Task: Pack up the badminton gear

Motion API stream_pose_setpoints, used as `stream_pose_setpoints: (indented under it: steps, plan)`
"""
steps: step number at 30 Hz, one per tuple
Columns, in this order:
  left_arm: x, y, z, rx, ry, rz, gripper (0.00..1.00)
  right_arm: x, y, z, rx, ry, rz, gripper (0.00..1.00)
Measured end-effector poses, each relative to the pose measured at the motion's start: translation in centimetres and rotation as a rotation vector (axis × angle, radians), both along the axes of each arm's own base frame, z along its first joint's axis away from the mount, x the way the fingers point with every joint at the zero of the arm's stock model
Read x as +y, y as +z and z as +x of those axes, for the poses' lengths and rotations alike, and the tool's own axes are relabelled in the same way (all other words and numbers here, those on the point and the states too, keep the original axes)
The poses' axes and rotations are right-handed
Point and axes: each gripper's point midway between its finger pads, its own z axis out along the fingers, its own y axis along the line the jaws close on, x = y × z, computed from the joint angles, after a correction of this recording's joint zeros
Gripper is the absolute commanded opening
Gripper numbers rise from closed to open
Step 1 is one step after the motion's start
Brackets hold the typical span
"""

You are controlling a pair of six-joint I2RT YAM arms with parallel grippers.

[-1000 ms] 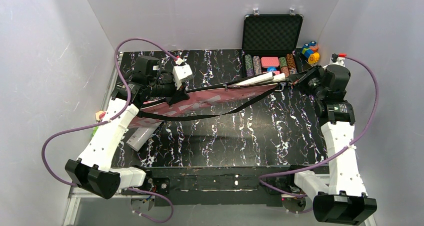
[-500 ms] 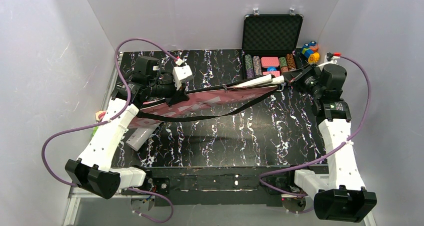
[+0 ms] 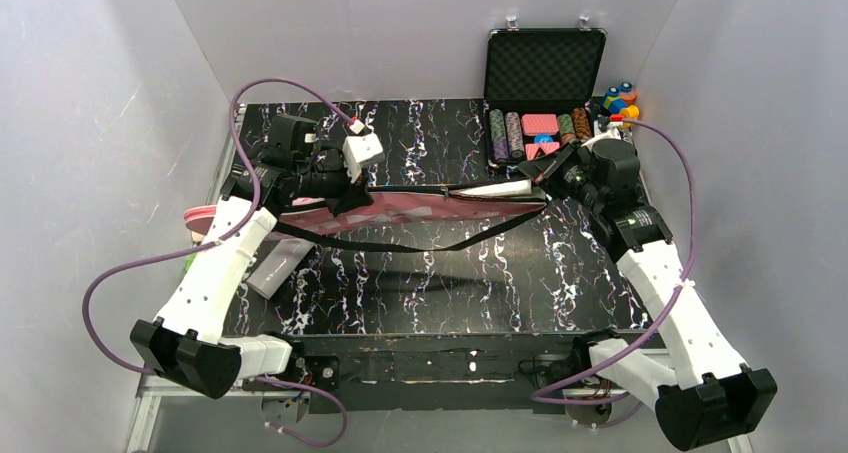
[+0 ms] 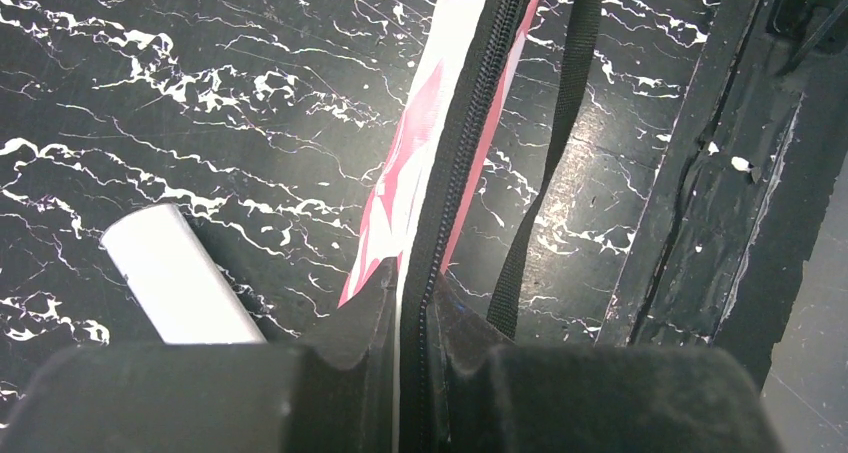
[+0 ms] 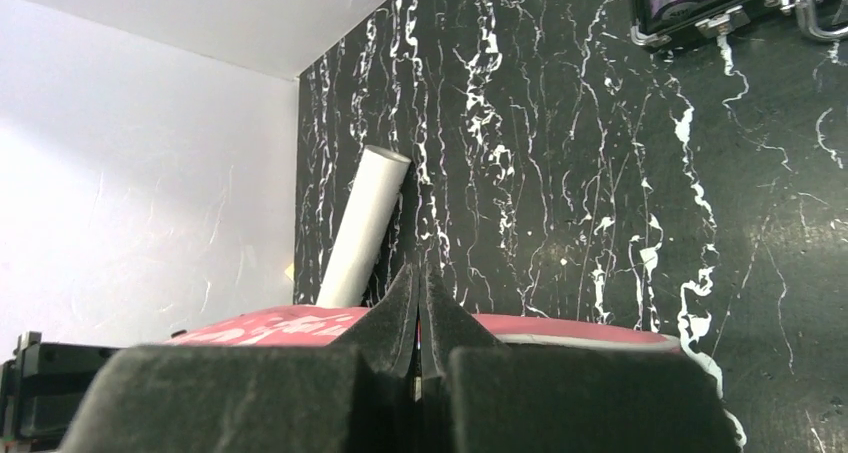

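Pink bag (image 3: 420,208) hangs stretched between the two arms, above the table (image 3: 450,293).

Left gripper (image 4: 415,283) — jaws nipped on the bag's zippered edge. The black zip (image 4: 455,163) runs straight ahead of the fingertips and the black strap (image 4: 560,143) dangles to their right. A white tube (image 4: 175,288) lies on the table below and left of those fingers, outside the bag.

Right gripper (image 5: 420,283) — fingers pressed tight together at the bag's narrow end. Whether they pinch the zip pull cannot be told. A white racket handle (image 3: 500,188) shows just beyond its fingertips.

Judgement: the step in hand is zipping the bag about the racket. The next move calls for a steady draw along the zip line while the left holds firm. The tube is not yet packed.
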Motion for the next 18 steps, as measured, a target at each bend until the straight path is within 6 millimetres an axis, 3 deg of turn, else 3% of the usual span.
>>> stream_pose_setpoints:
  steps: [4, 8, 14, 18]
  plan:
    - [-0.1, 0.0, 0.0, -0.001, -0.002, 0.0, 0.0, -0.5, -0.6, 0.1, 0.017, -0.032, -0.027, 0.01]
    - [-0.4, 0.0, -0.1, -0.002, -0.017, -0.008, 0.0, -2.3, -0.9, -0.2, 0.043, -0.088, -0.085, 0.01]
    - [-0.9, 0.6, 0.0, -0.027, -0.038, -0.036, 0.0, -6.7, 2.4, -0.9, -0.017, -0.206, -0.13, 0.01]
    - [-1.0, 0.7, 0.1, -0.03, -0.037, -0.04, 0.0, -7.5, 3.7, -1.6, -0.055, -0.226, -0.139, 0.01]
